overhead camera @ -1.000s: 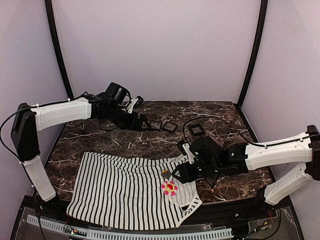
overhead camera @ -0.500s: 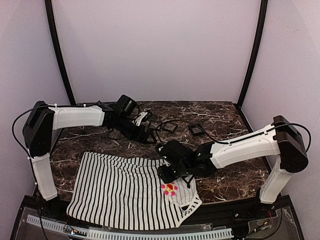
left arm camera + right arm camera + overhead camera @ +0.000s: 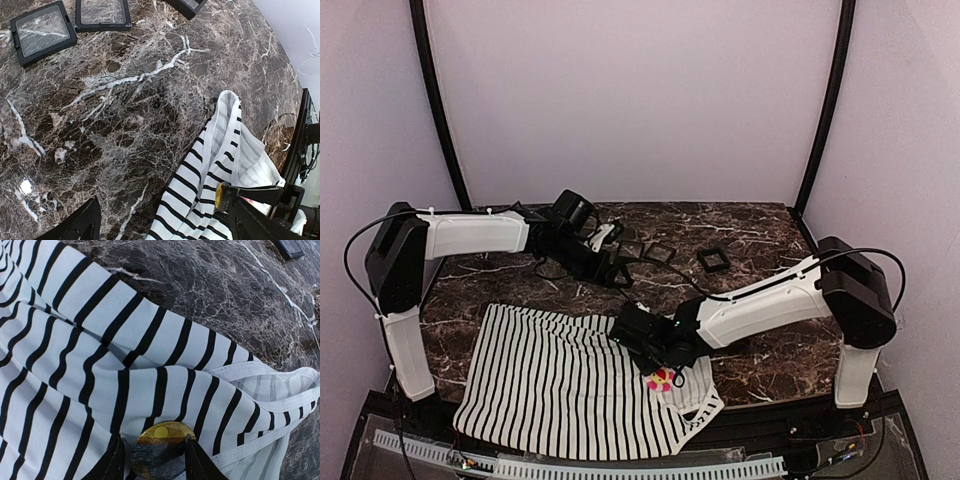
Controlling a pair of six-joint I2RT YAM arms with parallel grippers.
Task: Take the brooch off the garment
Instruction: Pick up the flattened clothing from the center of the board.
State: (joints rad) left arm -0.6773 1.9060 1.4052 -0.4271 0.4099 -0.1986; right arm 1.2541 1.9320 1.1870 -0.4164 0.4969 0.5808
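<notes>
The right claw (image 3: 155,444) is standing with a finger on each side of the brooch, a gold disc (image 3: 160,452) lying on the garment (image 3: 100,365). One finger is overlapping the disc's rim and the other is sitting just off it, so it cannot be told whether the claw is clamping. The picture's lower edge is cutting off both fingers and part of the disc.

From above, the claw's black body is hiding the disc and covering part of the pink flower. The flower is showing only as a small pink and white patch just beside the claw, on the garment by the neckline. The disc is showing only to the wrist cameras.

The left claw (image 3: 620,276) is released, its fingers spread wide, and it is hovering over the table (image 3: 770,350) well behind the brooch. Three black frames (image 3: 712,260) are lying farther back still.

The table is dark brown marble with white veins. Lilac walls (image 3: 640,100) and two black poles (image 3: 825,100) are closing in the space behind it.
</notes>
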